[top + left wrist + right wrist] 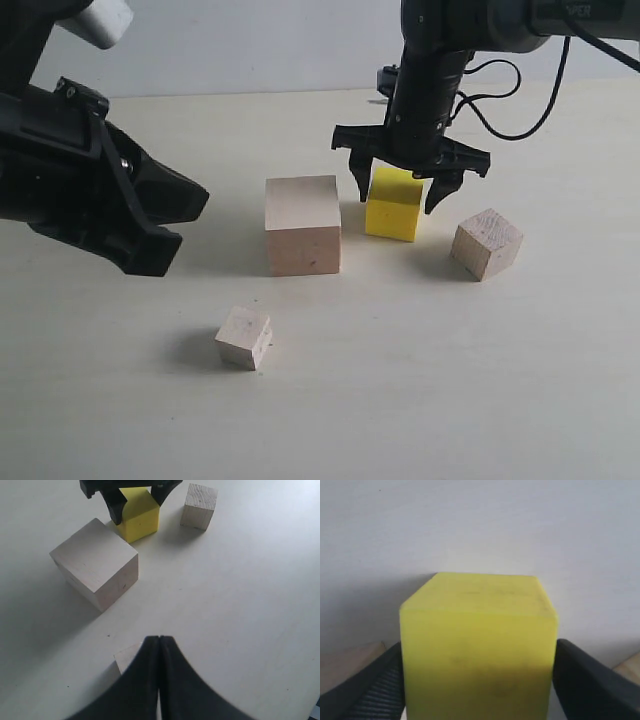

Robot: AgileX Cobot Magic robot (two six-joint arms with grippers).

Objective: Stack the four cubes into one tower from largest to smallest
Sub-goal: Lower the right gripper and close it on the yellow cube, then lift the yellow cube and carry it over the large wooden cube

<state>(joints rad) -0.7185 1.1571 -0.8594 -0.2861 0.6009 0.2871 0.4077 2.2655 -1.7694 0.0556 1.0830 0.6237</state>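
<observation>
Our right gripper (397,200) hangs with its jaws spread wide, holding nothing; the yellow cube (392,215) sits on the table (450,400) right between its fingers (365,690), which flank its two sides; whether they touch it we cannot tell. Just beside the yellow cube, on the left arm's side, stands the large wooden cube (302,225); on the other side, a little apart, lies the medium wooden cube (487,243), turned at an angle. The small wooden cube (244,337) rests alone, nearer the camera and well apart from the rest. Our left gripper (159,642) is closed tight on nothing, off to the left. In the left wrist view its fingers cover all but a corner of the small cube; in the right wrist view the yellow cube's base is cut off.
</observation>
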